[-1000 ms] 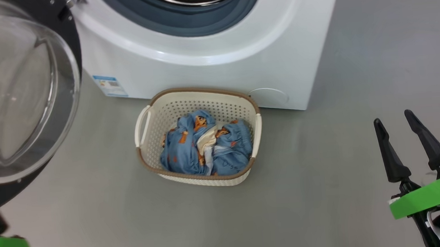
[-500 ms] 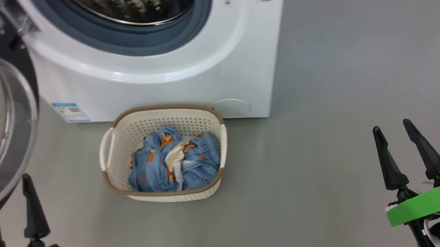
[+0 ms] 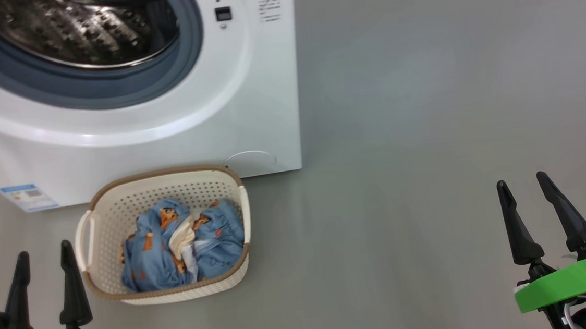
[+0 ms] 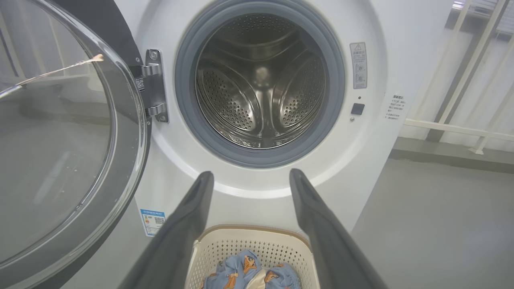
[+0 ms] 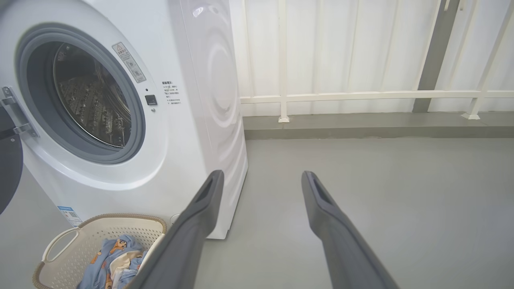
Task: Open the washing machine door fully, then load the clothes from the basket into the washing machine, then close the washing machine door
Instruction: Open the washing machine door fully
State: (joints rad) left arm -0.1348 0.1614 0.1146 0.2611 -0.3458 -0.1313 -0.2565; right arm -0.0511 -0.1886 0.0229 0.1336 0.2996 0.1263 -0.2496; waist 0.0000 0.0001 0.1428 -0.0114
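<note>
The white washing machine (image 3: 247, 116) stands at the upper left with its steel drum (image 4: 261, 84) exposed. Its round door (image 4: 60, 152) is swung open to the left, the glass bowl facing me. On the floor against the machine's front sits the cream basket (image 3: 221, 180), holding the blue printed clothes (image 3: 179, 244). My left gripper (image 3: 44, 254) is open and empty, just left of the basket and a little nearer to me. My right gripper (image 3: 523, 183) is open and empty, far to the right over bare floor. The basket (image 5: 64, 245) and clothes (image 5: 114, 261) also lie at the right wrist view's lower left.
Grey floor (image 3: 425, 122) stretches to the right of the machine. A white railing (image 5: 361, 96) and a low grey kerb run along the wall behind. A blue label sticker (image 3: 28, 197) marks the machine's lower left front.
The head camera has swung to the right, so machine, door and basket slide left in the picture. My left gripper has come further into view in the lower left corner. The right gripper has moved too, at about the same height.
</note>
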